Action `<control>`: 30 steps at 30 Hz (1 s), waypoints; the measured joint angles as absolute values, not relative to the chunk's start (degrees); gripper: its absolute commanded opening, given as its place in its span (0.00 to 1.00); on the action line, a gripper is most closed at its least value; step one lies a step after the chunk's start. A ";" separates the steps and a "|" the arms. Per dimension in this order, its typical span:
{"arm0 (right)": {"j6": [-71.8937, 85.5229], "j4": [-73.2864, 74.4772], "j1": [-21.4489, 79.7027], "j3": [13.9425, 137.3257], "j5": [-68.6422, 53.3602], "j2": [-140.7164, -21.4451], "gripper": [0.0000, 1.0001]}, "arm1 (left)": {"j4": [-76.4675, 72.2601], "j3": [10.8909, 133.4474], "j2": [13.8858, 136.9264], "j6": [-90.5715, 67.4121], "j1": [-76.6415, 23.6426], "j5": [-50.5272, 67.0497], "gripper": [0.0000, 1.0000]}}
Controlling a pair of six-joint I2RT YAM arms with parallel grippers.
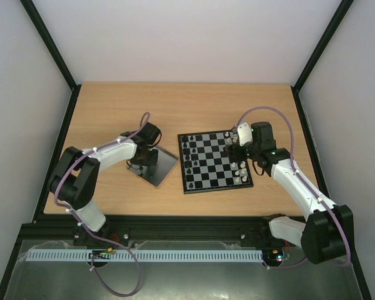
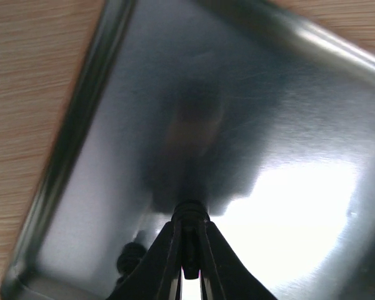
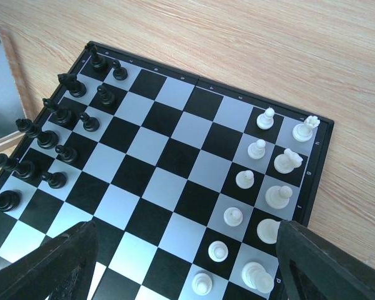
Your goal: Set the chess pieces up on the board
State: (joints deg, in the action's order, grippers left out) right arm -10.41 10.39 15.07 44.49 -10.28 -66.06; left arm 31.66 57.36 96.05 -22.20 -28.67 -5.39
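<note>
While the left gripper sat low over the steel tray, its fingers were pinched tight on a small black chessman. A second dark piece stood on the tray at 8 o'clock of the tips. The right gripper hung over the chessboard, jaws spread wide, holding nothing. In the top view the board lay on the table at 3 o'clock of the tray. Black pieces lined its 9 o'clock edge, white pieces its 3 o'clock edge.
</note>
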 measured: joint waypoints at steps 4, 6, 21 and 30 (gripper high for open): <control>-10.52 10.39 15.07 44.49 -10.28 -66.08 0.79 | 31.00 58.70 95.81 -20.36 -31.14 -3.53 0.03; -10.52 10.39 15.07 44.49 -10.31 -66.11 0.79 | 30.76 59.37 95.22 -19.22 -33.06 -2.83 0.03; -10.50 10.39 15.07 44.49 -10.26 -66.11 0.79 | 31.66 68.23 92.49 -11.75 -50.26 -0.05 0.02; -9.89 10.37 15.07 44.49 -6.00 -66.13 0.80 | 31.29 74.61 99.90 -11.22 -53.17 1.06 0.02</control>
